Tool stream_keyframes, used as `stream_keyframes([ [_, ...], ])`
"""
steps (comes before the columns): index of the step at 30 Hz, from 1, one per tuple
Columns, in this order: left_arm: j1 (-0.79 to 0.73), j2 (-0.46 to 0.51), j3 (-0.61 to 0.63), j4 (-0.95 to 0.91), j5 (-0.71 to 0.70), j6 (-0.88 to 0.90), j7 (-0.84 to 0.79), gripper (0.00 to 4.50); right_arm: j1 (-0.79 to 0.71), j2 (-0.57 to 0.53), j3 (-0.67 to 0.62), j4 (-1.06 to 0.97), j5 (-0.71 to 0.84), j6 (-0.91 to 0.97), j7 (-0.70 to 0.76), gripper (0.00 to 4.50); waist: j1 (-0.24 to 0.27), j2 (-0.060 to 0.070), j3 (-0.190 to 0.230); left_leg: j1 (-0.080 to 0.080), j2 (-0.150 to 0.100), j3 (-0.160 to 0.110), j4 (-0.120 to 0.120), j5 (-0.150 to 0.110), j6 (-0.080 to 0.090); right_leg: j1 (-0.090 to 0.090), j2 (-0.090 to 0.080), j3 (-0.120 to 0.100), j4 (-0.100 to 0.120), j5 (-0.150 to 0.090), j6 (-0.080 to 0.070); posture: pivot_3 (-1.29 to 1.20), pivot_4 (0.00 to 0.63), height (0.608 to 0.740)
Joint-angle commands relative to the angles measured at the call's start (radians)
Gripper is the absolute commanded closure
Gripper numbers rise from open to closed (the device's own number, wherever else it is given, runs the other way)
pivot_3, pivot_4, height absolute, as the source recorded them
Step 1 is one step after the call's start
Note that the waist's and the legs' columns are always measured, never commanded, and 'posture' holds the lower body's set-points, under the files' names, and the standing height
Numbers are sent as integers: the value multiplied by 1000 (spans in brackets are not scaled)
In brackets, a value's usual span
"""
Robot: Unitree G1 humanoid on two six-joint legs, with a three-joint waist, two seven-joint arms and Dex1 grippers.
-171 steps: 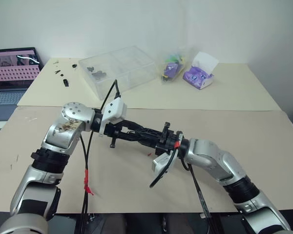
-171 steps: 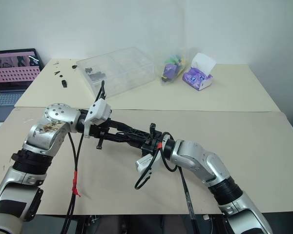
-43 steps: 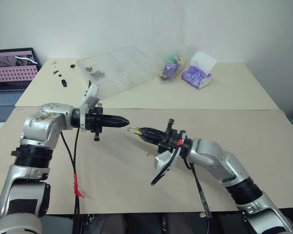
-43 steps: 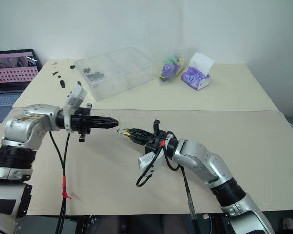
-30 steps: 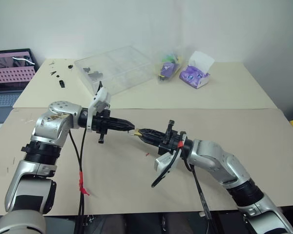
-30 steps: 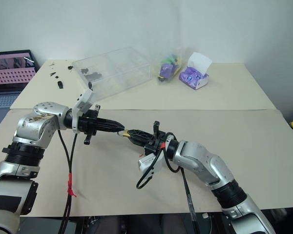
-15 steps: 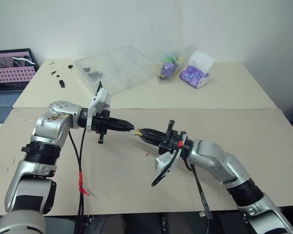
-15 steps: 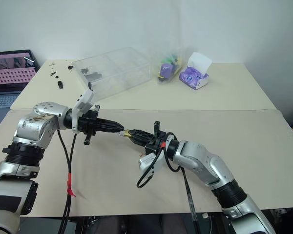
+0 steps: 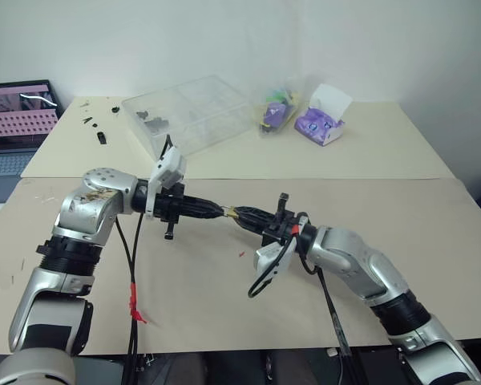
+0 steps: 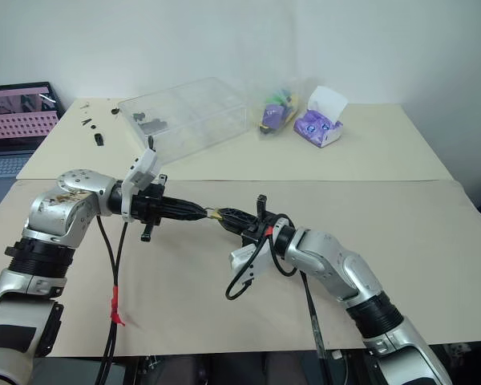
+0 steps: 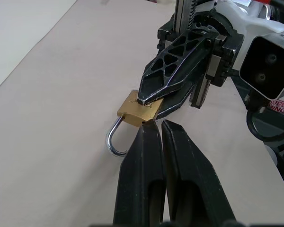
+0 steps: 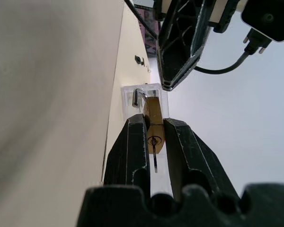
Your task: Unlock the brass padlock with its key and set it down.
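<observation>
Left gripper [image 10: 205,213] and right gripper [image 10: 222,215] meet tip to tip above table [image 10: 401,233], brass padlock [image 10: 215,214] between.

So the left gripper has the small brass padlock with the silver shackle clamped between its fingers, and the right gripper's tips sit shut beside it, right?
No, the arms are swapped. The right gripper clamps the small brass padlock with the silver shackle between its fingers, as the right wrist view shows. The left gripper is the one with shut tips beside it.

Both arms are chunky silver metal with black ribbed joints and loose black cables wrapped in red tape. Grippers have black lattice fingers [image 11: 177,78], white camera housings on top.
</observation>
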Motion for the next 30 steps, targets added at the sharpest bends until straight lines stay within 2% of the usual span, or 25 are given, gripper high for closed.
stream_keyframes([
  [1, -10, -2, 21, -20, -14, -4, 1, 4318, -32, 1, -56, -64, 62, 28, 14, 4255, 0, 0, 0, 0, 0, 0, 0, 0, 0, 0, 0, 0, 0, 0, 0, 0, 150, 740],
  [15, -7, -11, 24, -21, -15, -8, 8, 4318, -10, -8, -65, -129, 111, 43, 56, 4255, 0, 0, 0, 0, 0, 0, 0, 0, 0, 0, 0, 0, 0, 0, 0, 0, 150, 740],
  [30, -7, -11, 28, -62, -34, 25, 15, 4318, -19, -25, -59, -28, 25, 39, -5, 4255, 0, 0, 0, 0, 0, 0, 0, 0, 0, 0, 0, 0, 0, 0, 0, 0, 150, 740],
])
